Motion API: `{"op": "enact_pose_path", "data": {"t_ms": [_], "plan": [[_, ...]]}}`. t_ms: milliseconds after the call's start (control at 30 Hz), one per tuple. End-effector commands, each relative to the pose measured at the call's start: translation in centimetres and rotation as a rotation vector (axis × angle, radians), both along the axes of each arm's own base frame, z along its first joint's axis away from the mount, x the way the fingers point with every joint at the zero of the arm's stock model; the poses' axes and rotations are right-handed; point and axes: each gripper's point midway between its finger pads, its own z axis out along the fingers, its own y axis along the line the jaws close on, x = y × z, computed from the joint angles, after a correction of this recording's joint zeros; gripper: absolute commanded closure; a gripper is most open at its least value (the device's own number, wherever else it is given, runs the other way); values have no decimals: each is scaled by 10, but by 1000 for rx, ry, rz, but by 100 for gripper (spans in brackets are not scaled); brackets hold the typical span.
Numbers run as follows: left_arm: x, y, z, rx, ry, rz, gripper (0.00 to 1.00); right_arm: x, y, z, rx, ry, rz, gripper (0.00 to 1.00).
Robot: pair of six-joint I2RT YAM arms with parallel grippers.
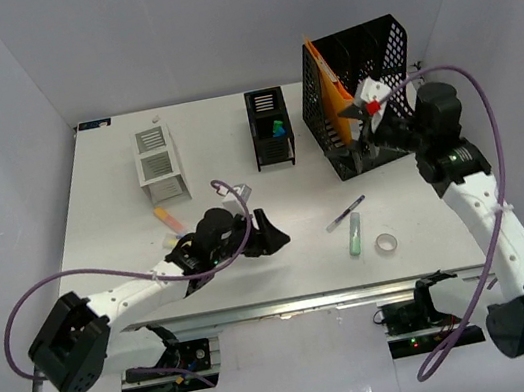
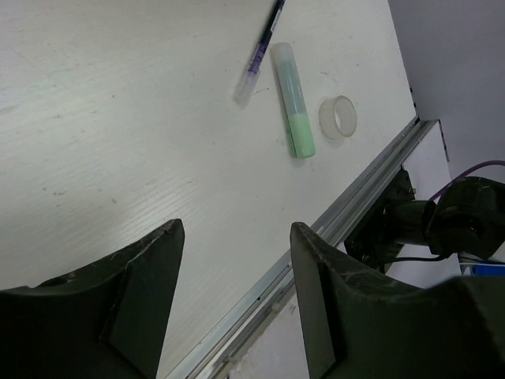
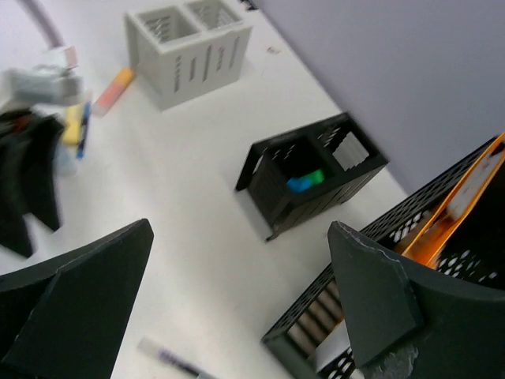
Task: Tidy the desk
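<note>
A white counter (the desk to be organized) lies under a black mesh file rack and spreads from it to the left and toward the two arm bases.

The job looks partly done, as I judge it. An orange folder stands inside the rack. Just left of the rack, a small black organizer holds blue and green pieces. Further left of the rack stands a white organizer; I cannot tell whether it holds anything.

Several items lie loose. Nearer the arm bases than the rack, a purple pen, a green marker and a clear tape roll lie near one another, none touching. Far to the rack's left, beyond the white organizer and nearer the bases, are an orange highlighter and a few small pieces too blurred to name. All of these probably need homes.

The left tool is low over bare counter, well left of the rack, released with jaws apart and nothing between them, pointed toward the pen group. The right tool is high over the rack's front, also spread wide and empty.
</note>
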Motion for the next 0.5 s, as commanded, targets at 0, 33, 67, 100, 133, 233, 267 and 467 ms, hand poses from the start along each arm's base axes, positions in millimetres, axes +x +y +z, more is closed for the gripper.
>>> {"op": "enact_pose_path", "data": {"t_ms": [0, 33, 67, 100, 133, 233, 267, 467], "plan": [[-4, -44, -17, 107, 95, -58, 32, -50, -14, -102, 0, 261, 104, 2], [-7, -53, -25, 157, 104, -59, 31, -51, -25, -105, 7, 254, 67, 2], [-13, -62, -33, 212, 118, -71, 30, -51, -37, -107, 16, 242, 22, 2], [-5, -73, -36, 238, 113, -49, 29, -50, -47, -113, 28, 247, -11, 2], [-1, -80, -41, 267, 113, -31, 28, -49, -58, -114, 44, 243, -50, 2], [0, -109, -42, 300, 98, -26, 28, -43, -89, -117, 84, 257, -159, 2], [-2, -114, -55, 335, 106, -31, 28, -43, -94, -120, 92, 269, -176, 2], [5, -160, -67, 421, 82, -17, 30, -28, -121, -123, 76, 279, -339, 2]]}}
